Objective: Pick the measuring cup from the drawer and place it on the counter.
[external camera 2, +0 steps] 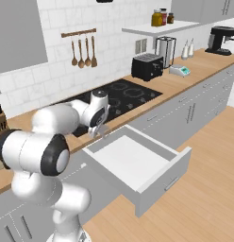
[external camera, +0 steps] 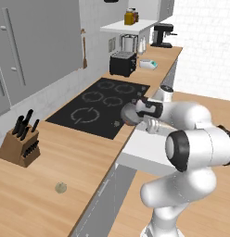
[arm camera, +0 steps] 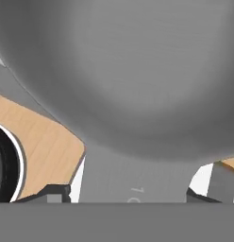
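- The claw is clamped on the measuring cup, gripping its flat handle; in the hand view the cup's dark bowl looms close, the handle running down between the finger tips.
- The cup hangs at the near edge of the desk, just beside the black cooktop, so it is out of the drawer and over wood.
- The drawer stands pulled out below, its white floor bare.
- Judging by this, the lift is done and the set-down remains; held by the handle, the bowl is tipped up steeply, not level for a flat landing.
- Far along the desk stand a toaster and a coffee machine, well apart.
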### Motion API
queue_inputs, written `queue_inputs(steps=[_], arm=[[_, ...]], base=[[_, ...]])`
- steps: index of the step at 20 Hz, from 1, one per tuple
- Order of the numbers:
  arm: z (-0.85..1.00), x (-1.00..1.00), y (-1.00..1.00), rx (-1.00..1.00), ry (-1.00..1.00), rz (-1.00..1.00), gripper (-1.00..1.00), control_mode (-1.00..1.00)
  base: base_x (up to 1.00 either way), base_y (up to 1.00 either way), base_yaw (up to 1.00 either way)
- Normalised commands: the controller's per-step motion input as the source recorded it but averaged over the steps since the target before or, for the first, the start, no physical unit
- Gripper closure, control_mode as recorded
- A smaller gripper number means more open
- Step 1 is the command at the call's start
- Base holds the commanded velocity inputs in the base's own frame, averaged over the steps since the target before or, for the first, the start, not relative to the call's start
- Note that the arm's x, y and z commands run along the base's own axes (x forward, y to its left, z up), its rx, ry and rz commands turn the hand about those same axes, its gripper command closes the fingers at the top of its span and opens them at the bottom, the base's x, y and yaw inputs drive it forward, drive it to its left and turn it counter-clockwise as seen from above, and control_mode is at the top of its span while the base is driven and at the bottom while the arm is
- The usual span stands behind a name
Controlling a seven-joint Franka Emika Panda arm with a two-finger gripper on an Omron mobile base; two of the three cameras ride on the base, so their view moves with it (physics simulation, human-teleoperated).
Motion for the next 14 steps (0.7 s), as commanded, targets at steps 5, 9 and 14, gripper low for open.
queue_inputs(steps=[5,9,14], arm=[[0.04,0.28,1.0,0.0,-0.02,0.21,1.0,-1.0],[0.0,0.28,1.0,0.06,-0.13,0.1,1.0,-1.0],[0.0,-0.1,1.0,0.0,-0.01,0.13,1.0,-1.0]], base=[[0.0,0.0,0.0],[0.0,0.0,0.0],[0.0,0.0,0.0]])
